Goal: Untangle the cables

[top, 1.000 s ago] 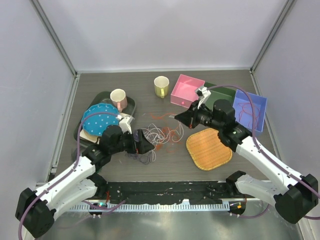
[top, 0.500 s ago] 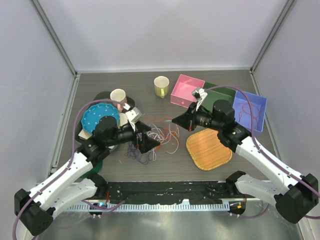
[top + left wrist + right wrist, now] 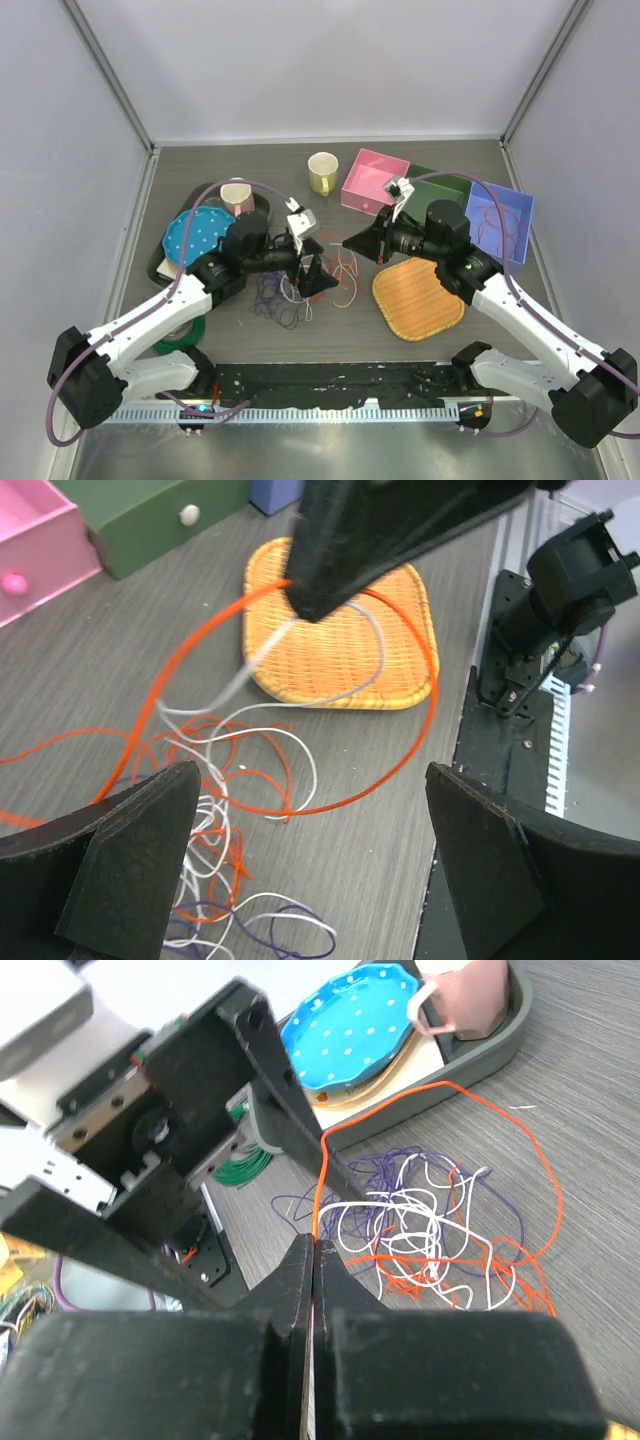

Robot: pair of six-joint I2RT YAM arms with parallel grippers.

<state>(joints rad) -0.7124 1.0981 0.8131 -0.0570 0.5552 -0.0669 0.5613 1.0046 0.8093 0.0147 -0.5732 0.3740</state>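
While pinching the orange cable (image 3: 319,1195) in the shut right pincer (image 3: 313,1245), drop the wide-open left pincer (image 3: 310,795) onto the tangle of cables (image 3: 415,1215) just beneath it, pin that, then pull apart slow.

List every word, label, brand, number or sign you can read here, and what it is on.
None readable in any view.
The pink open box, dark green drawer box, yellow mug, blue white-dotted plate and orange woven mat carry no lettering; the plate's white marks are plain dots.
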